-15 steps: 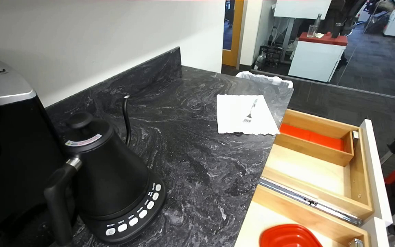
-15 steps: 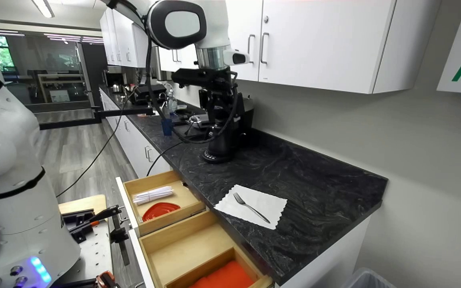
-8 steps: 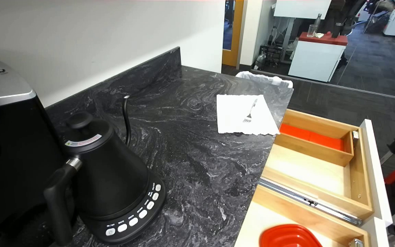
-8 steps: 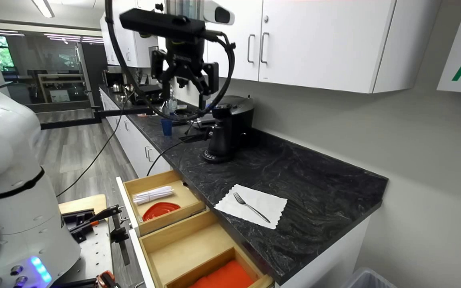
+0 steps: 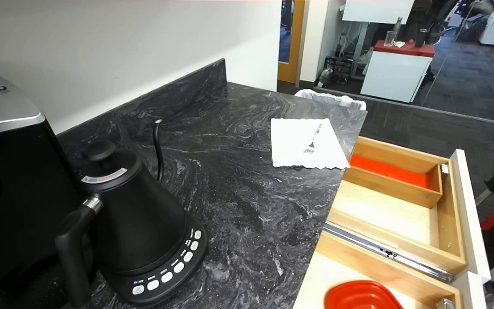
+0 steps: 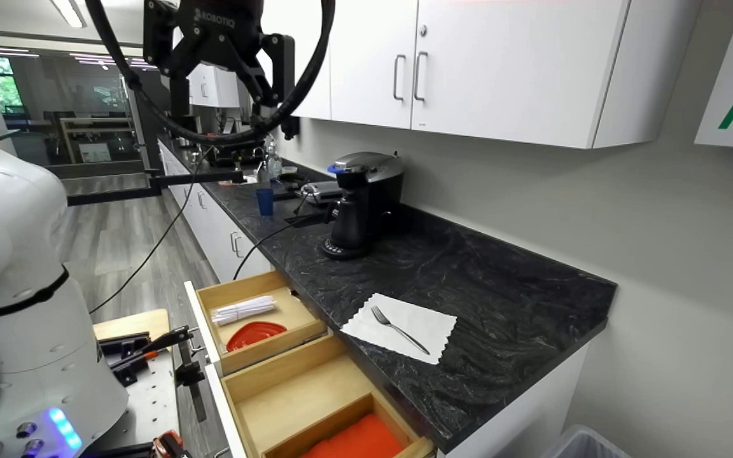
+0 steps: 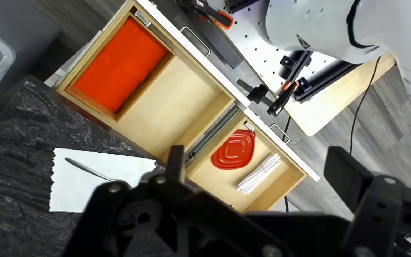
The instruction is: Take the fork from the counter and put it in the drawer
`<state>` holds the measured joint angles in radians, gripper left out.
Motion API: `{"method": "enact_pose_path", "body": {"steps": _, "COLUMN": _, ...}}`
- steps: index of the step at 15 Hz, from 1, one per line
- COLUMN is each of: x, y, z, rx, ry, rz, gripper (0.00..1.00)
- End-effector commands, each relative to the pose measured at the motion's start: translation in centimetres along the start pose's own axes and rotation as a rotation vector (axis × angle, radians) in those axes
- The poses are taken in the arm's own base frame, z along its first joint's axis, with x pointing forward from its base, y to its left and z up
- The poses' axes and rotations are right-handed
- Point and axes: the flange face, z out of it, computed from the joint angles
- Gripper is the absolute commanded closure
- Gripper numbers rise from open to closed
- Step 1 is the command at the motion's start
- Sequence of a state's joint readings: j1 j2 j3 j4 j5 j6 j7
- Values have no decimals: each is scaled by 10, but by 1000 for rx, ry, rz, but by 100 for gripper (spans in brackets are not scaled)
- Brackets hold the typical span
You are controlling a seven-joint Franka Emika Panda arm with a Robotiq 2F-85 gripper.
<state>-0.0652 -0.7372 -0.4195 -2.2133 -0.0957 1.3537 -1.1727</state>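
Observation:
The fork is small and grey. It lies on a white napkin on the dark marbled counter; it also shows in an exterior view. In the wrist view the fork's handle shows, while its tines are hidden behind the gripper. The open wooden drawer has an orange-red compartment and also shows in the wrist view. My gripper is open and empty, high above the counter and away from the fork. In the wrist view its fingers stand wide apart.
A second open drawer holds a red lid and a white bundle. A black kettle and a coffee machine stand on the counter. White cabinets hang above. A bin stands past the counter's end.
In an exterior view the gripper has moved left and up in the picture and looks larger, uncovering the kettle and coffee machine. The fork, napkin and drawers have not moved.

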Motion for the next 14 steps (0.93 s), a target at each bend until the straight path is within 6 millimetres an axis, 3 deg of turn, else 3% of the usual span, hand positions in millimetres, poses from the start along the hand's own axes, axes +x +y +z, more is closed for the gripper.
{"method": "enact_pose_path", "body": {"steps": 1, "x": 1, "y": 1, "z": 0, "rx": 2, "ry": -2, "rz": 0, "gripper": 0}}
{"method": "enact_pose_path", "body": {"steps": 5, "x": 14, "y": 7, "z": 14, "rx": 6, "ry": -3, "rz": -35, "gripper": 0}}
{"method": "enact_pose_path", "body": {"steps": 9, "x": 77, "y": 25, "z": 96, "rx": 128, "ry": 1, "rz": -226, "gripper": 0}}
{"method": "enact_pose_path", "body": {"steps": 13, "x": 152, "y": 42, "z": 180, "rx": 180, "ry": 18, "rz": -444, "gripper": 0}}
{"method": "enact_pose_path", "body": {"steps": 14, "x": 161, "y": 43, "z": 190, "rx": 178, "ry": 12, "rz": -506, "gripper": 0}}
